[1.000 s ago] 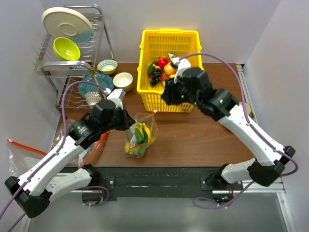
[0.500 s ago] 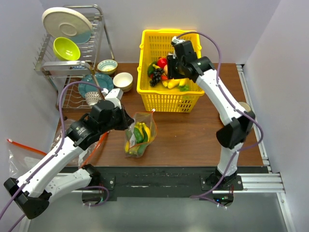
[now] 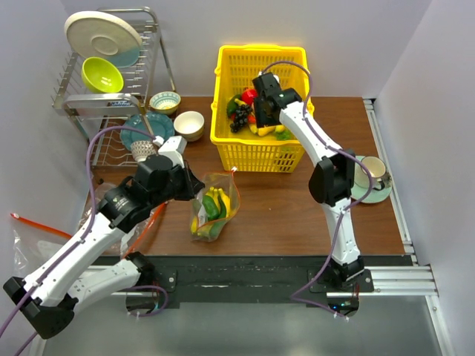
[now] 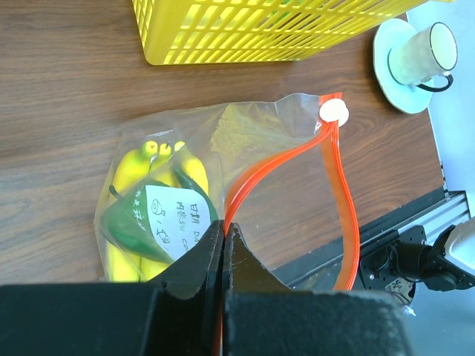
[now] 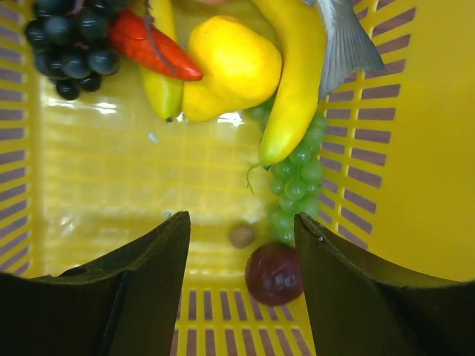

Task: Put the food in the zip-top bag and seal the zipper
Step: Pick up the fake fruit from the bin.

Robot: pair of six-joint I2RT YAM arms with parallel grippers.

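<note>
My left gripper [image 4: 223, 237] is pinched shut on the zipper [image 4: 343, 193], steadying the zip-top bag [image 4: 252, 130] mid-table. My right gripper [image 5: 241, 222] hangs open and empty over the green grapes [image 5: 293, 193] in the far basket [image 5: 415, 148]; I'd descend straight, straddling the bunch.

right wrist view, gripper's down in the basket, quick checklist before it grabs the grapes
1. Right gripper open and empty: ok, its fingers stand apart with nothing between them.
2. Green grapes centred under it: not ok, they lie toward the right-hand finger in the right wrist view.
3. Grapes free to lift: not ok, a banana lies across their top.
4. Left gripper holding the zipper: ok, shut on the strip.
5. Zip-top bag mouth open: ok, the two zipper strips stand apart.
6. Room left in the bag: cannot tell.
</note>
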